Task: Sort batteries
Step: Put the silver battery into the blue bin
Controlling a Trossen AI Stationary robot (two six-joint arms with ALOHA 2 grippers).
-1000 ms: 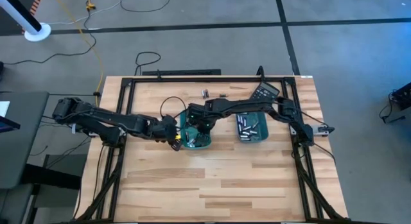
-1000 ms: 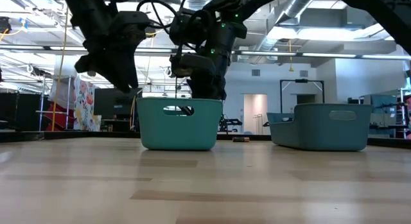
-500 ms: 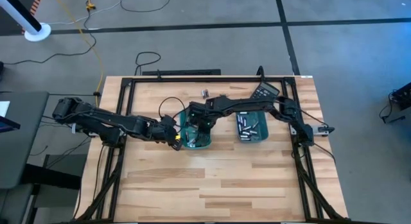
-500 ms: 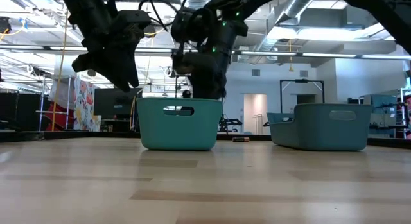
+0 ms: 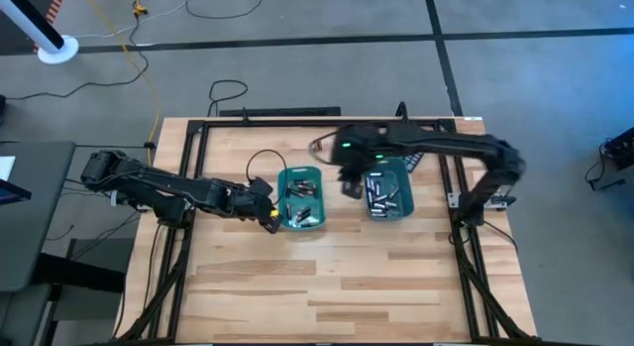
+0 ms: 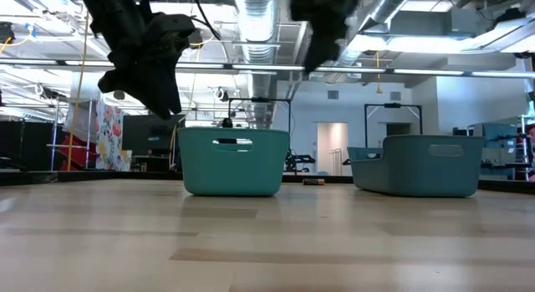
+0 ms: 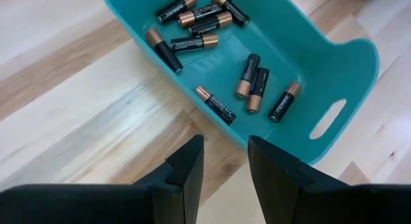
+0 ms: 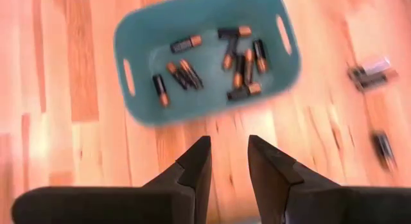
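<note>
Two teal trays stand on the wooden table: the left tray holds dark batteries with coppery ends, the right tray holds silvery batteries. My left gripper hovers open just outside the left tray's near-left wall, nothing between its fingers. My right gripper hangs open and empty, high above the gap between the two trays. Its wrist view looks down on the left tray and its batteries.
A few loose batteries lie on the bare wood beyond the left tray. A black calculator lies at the far right, partly under the right arm. In the low view both trays stand side by side, with free wood on the near half.
My right gripper has risen out of the left tray and swung toward the table's right and far side, now high between the trays. The left tray's inside has come into view from above. My left gripper has kept its place.
</note>
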